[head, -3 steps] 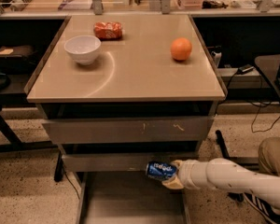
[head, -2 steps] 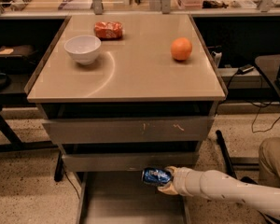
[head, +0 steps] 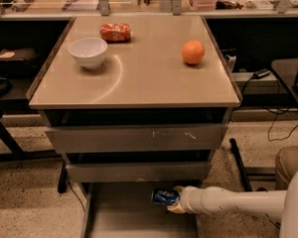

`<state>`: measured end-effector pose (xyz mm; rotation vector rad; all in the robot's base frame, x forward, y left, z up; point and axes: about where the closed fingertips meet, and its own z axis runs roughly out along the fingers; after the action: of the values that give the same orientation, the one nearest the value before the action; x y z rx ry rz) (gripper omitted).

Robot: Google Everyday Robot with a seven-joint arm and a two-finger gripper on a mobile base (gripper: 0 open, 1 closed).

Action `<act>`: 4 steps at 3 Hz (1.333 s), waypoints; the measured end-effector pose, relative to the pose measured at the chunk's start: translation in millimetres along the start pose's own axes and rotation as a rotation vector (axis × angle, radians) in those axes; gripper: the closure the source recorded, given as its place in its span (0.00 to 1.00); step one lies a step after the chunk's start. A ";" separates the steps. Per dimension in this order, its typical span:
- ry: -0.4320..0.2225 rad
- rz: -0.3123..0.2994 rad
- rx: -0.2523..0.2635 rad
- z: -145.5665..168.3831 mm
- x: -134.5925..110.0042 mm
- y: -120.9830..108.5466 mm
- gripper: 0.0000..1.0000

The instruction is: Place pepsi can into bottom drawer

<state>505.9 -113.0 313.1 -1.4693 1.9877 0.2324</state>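
The pepsi can (head: 164,196), dark blue with white lettering, lies on its side in my gripper (head: 175,200), which is shut on it. My white arm reaches in from the lower right. The can hangs low over the right part of the bottom drawer (head: 120,216), a wide grey flat-floored tray pulled out below the two shallower drawers. I cannot tell whether the can touches the drawer floor.
The two upper grey drawers (head: 137,138) stand slightly out under the tan tabletop (head: 139,78). On top are a white bowl (head: 88,52), an orange-red snack bag (head: 115,32) and an orange (head: 193,52). A black table leg (head: 241,165) and cables lie to the right.
My gripper has moved left and down with the can, from beside the middle drawer's front to lower over the bottom drawer.
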 end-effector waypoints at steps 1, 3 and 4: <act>-0.001 0.000 0.000 0.0 -0.6 0.0 1.00; -0.082 0.114 -0.016 39.4 13.4 26.7 1.00; -0.103 0.136 -0.009 53.9 15.6 33.0 1.00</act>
<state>494.5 -86.8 254.6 -1.3019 2.0073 0.3687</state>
